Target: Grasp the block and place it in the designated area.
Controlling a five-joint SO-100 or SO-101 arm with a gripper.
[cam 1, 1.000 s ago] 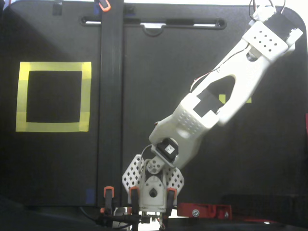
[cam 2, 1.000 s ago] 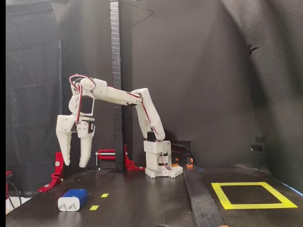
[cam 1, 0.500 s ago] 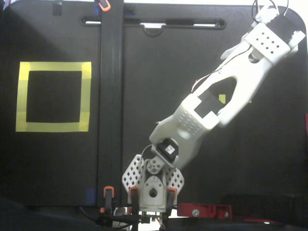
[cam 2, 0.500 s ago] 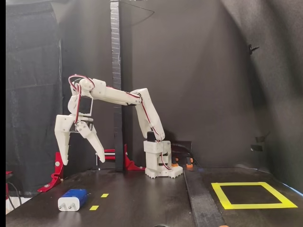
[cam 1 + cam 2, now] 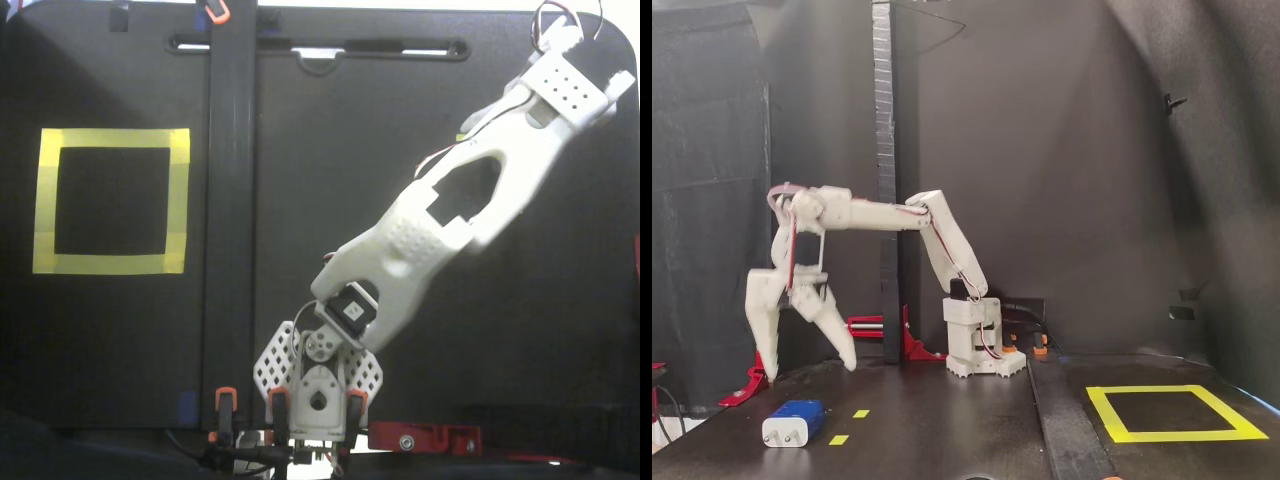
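My pincer (image 5: 805, 360) hangs wide open and empty over the dark worktop (image 5: 940, 420), the blue block (image 5: 795, 422) lies just below it at the near left, and the yellow square (image 5: 1175, 412) sits far right.

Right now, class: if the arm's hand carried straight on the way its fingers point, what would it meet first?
In the side fixed view the open hand points down, so it would likely meet the blue block first. The blue block lies lower in the frame, apparently beneath the hand; depth is unclear.
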